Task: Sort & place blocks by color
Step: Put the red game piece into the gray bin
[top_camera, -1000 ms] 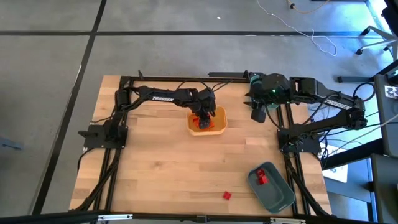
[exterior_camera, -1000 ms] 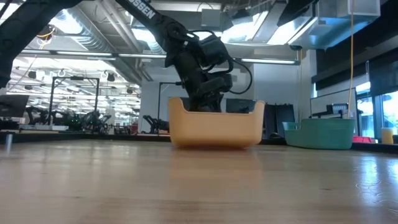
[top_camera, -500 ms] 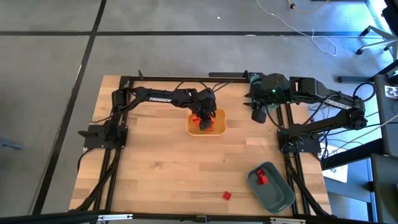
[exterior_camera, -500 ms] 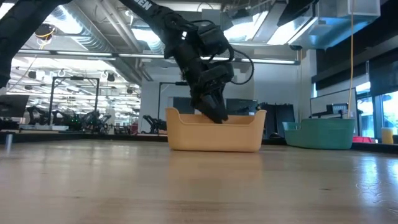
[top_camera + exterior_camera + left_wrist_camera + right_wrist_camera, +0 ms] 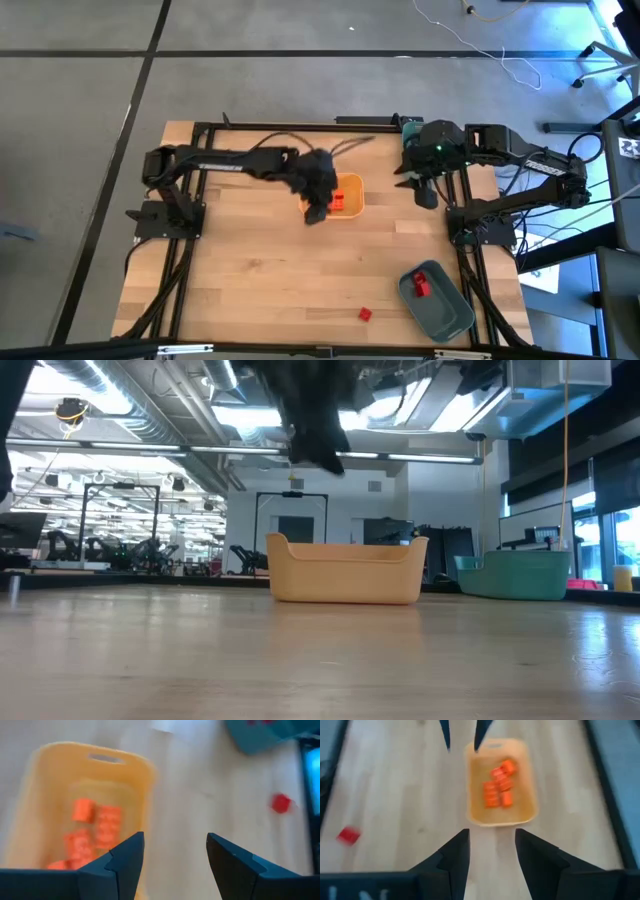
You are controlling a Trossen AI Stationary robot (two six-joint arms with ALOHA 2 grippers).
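Several orange blocks [image 5: 92, 832] lie on the floor of the yellow-orange tray [image 5: 352, 184] at the table's far middle. My left gripper [image 5: 318, 207] hangs open and empty above the tray's left rim, high over the table in the low view [image 5: 316, 445]. One red block [image 5: 365, 314] lies on the bare wood near the front edge. Another red block [image 5: 421, 286] lies in the teal bin [image 5: 445, 308] at the front right. My right gripper [image 5: 426, 192] waits open and empty, raised to the right of the tray; its wrist view looks down on the tray [image 5: 502, 815].
Black frame rails [image 5: 190, 250] run along the table's left, right and far sides. A second teal bin [image 5: 515, 575] shows at the right in the low view. Bare wood lies between the tray and the front edge.
My left gripper has risen out of the tray, well above its rim, and drawn back a little toward the table's left and near edges, staying open. The orange blocks have stayed in the tray. My right gripper has turned slightly in place.
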